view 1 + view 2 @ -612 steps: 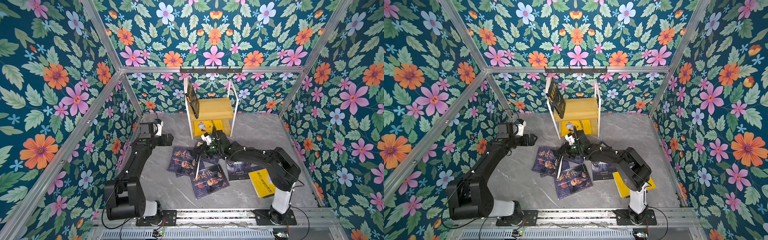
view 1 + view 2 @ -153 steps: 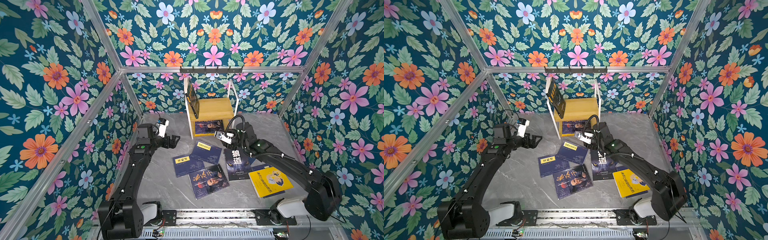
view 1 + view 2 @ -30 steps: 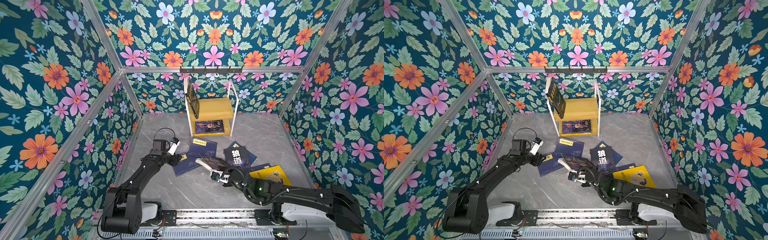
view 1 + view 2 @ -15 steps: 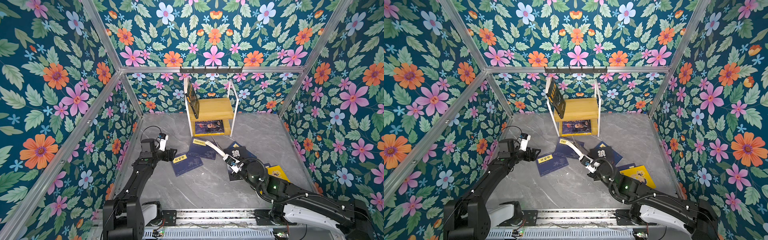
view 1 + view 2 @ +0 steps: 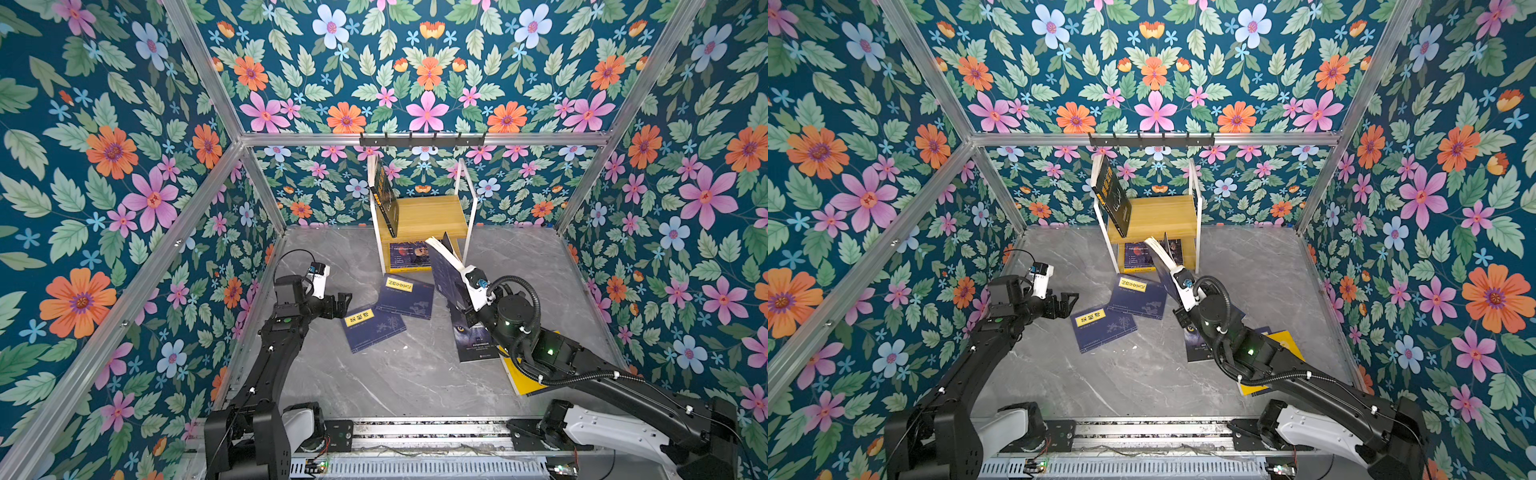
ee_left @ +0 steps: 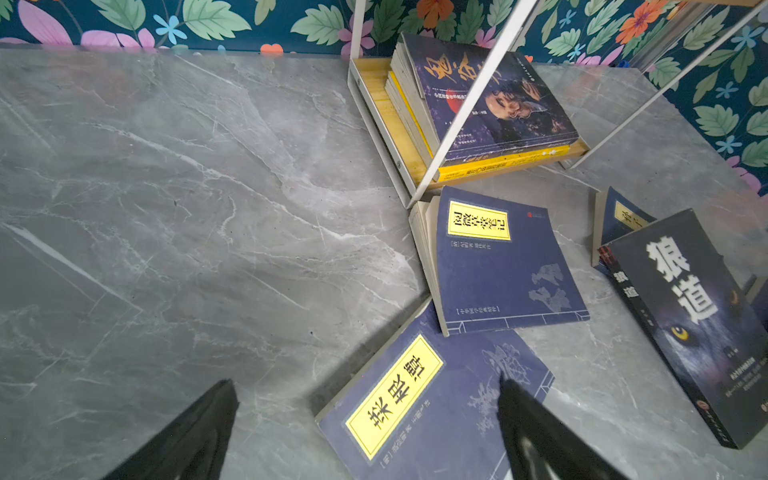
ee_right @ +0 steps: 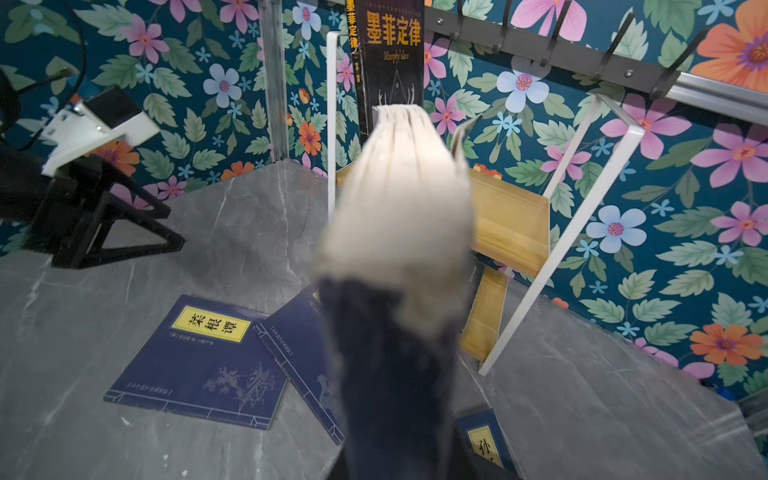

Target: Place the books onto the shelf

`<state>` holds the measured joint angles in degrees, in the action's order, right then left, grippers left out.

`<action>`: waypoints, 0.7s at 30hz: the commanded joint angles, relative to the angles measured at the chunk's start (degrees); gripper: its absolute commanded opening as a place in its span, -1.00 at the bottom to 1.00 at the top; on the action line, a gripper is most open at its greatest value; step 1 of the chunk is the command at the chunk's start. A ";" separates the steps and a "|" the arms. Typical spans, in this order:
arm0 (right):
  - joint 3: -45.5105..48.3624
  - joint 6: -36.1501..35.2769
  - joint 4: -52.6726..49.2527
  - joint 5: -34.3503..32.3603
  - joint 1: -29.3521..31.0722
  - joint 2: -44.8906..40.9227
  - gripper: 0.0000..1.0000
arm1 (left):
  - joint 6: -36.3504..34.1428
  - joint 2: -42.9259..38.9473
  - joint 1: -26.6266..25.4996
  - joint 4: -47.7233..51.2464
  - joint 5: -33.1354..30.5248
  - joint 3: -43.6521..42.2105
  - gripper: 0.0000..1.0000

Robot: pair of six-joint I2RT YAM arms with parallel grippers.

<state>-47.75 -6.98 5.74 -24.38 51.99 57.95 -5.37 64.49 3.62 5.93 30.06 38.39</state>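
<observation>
My right gripper [image 5: 459, 291] is clamped tight on a thin navy paperback [image 5: 444, 266], which stands tilted in the air with its cream page edges fanning loose at the top (in my right wrist view those pages are mostly a pale blur). It hangs just in front of the shelf [image 5: 428, 214], a small two-tier rack of light wooden boards in a thin white metal frame, and rests on neither board. On the lower board lies a flat stack of books [image 6: 490, 108], a dark cover with an old man's face on top and yellow covers beneath. On the upper board a black book with an orange title [image 5: 384, 195] leans against the frame. My left gripper [image 5: 340, 305] has its fingers spread wide and holds nothing, poised at the edge of a navy book with a yellow title label [image 5: 374, 328] lying flat on the grey marbled tabletop [image 5: 395, 382]. A second navy labelled book [image 5: 405, 297] touches its corner, close to the shelf's foot. A black book with wolf eyes [image 5: 473, 340] and a bright yellow book [image 5: 519, 384] lie partly hidden under my right arm
</observation>
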 commanded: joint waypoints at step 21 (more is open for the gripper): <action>-25.00 14.55 10.34 -3.23 -7.97 19.25 -1.00 | 0.14 -1.43 -0.72 0.95 0.57 1.60 0.99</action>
<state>-70.39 5.76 10.94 -28.64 44.84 75.96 -5.34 63.22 2.92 6.50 30.24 39.40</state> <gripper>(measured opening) 0.144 0.997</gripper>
